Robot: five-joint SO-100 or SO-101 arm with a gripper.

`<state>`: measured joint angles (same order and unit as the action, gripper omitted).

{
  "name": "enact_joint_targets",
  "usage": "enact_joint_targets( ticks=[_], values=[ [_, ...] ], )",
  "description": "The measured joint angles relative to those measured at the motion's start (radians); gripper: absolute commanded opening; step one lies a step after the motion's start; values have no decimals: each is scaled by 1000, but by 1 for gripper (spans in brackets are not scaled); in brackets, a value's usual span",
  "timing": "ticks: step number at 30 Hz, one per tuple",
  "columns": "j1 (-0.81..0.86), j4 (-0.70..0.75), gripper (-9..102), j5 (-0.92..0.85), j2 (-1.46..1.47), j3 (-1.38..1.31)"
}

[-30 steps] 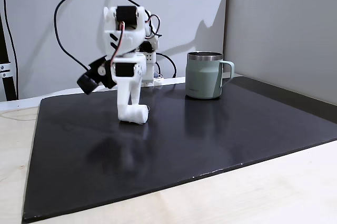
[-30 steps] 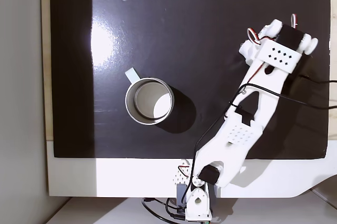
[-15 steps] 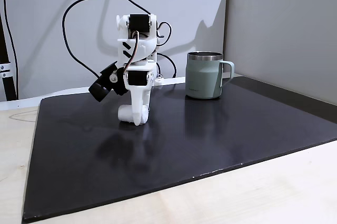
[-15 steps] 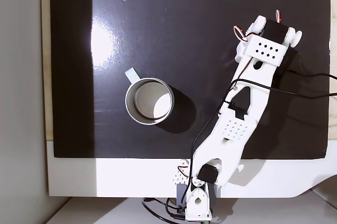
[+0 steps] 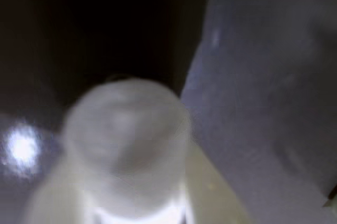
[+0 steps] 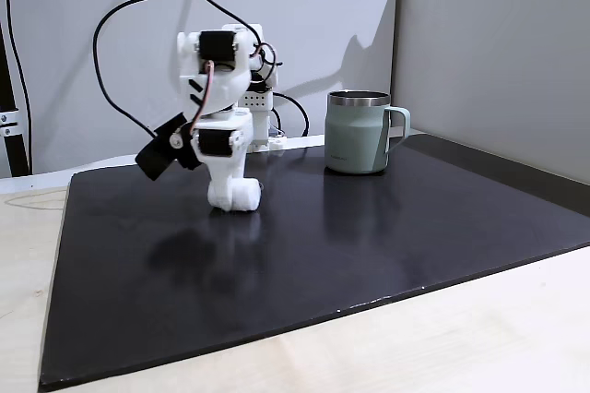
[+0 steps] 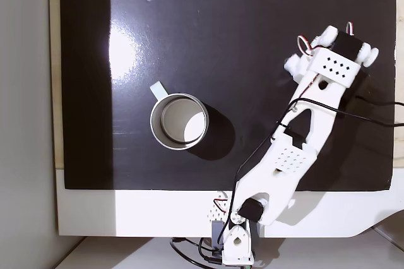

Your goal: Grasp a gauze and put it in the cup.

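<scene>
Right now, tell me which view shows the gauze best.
The side-on fixed view: the gauze shows as a white roll at the end effector, just above the black mat. The wrist view has it close but blurred. In the top-down fixed view the arm covers part of it.

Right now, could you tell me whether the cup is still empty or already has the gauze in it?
Empty. The fixed view from above shows the cup's bare pale inside, and the gauze sits at the gripper low over the mat, well away from it.
</scene>
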<state>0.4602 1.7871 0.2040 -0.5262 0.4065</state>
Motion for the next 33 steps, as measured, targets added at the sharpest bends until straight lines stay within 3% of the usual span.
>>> enact_joint_targets(
  ticks=[9,19,33],
  values=[
    [14,0,0,0,-55,20],
    [-37,6,0,5,-456,121],
    [-310,14,0,-29,-1003,347]
  ],
)
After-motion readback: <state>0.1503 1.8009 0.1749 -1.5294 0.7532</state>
